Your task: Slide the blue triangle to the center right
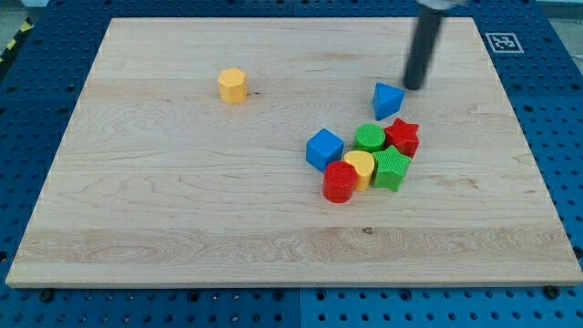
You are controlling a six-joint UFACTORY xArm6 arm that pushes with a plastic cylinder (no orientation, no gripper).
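The blue triangle (387,99) lies on the wooden board (182,210), right of the middle and a little above it. My tip (415,87) stands just to the triangle's upper right, a small gap away. The dark rod rises from there out of the view's top.
Just below the triangle sits a cluster: a green round block (369,138), a red star (402,137), a blue cube (324,148), a yellow block (360,168), a red cylinder (339,182) and a green block (393,169). A yellow hexagon (233,86) lies at upper left.
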